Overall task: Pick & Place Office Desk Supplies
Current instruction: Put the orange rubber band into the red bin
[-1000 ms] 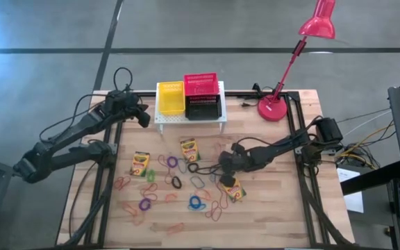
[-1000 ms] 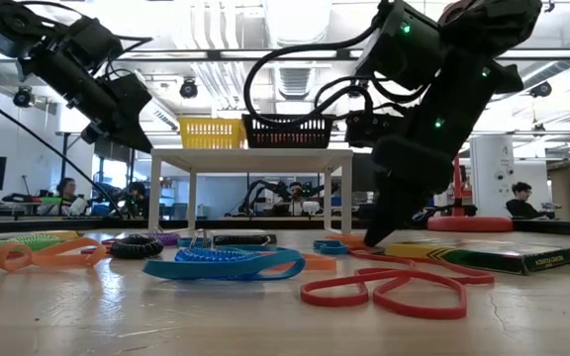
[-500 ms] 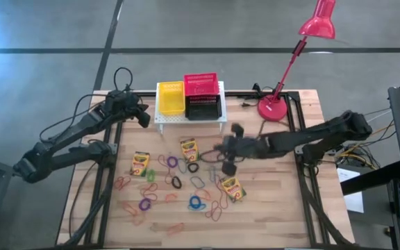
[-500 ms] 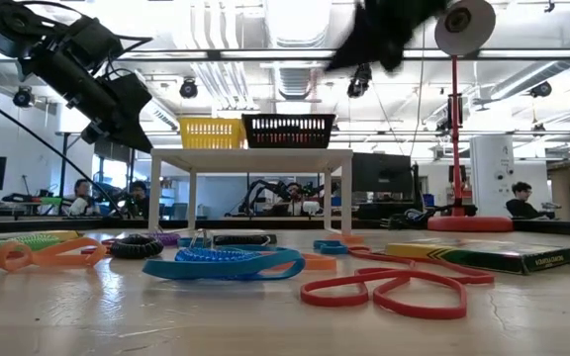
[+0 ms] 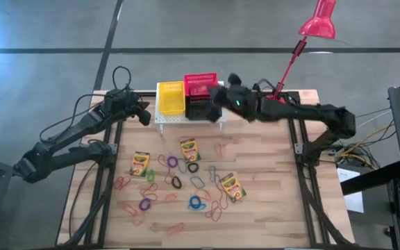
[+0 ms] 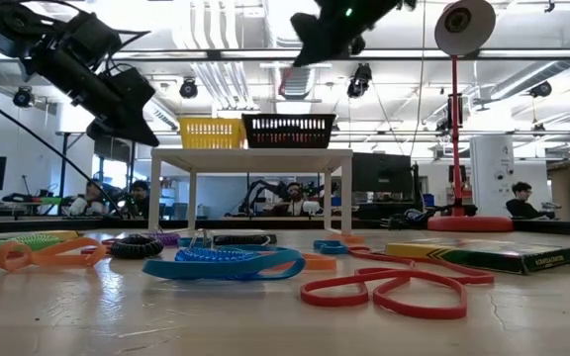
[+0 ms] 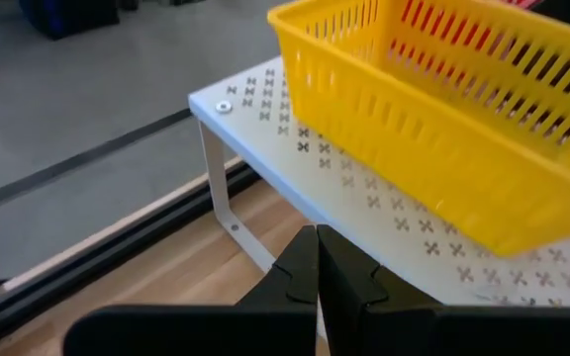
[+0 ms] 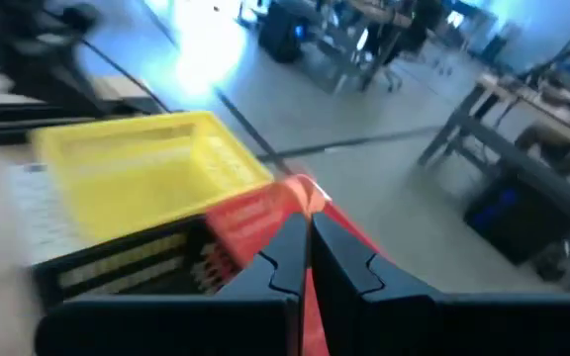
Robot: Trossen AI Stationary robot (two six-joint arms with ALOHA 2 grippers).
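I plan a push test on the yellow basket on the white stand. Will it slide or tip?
The yellow basket probably slides easily: thin plastic mesh on the smooth white stand. It is low and wide, so tipping seems unlikely. It probably weighs little.

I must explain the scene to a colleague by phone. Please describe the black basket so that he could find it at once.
Start at the white perforated stand at the table's far edge. Three mesh baskets sit on it: the yellow basket on the left, the red basket behind, and the black basket in front of the red. It is the only dark one.
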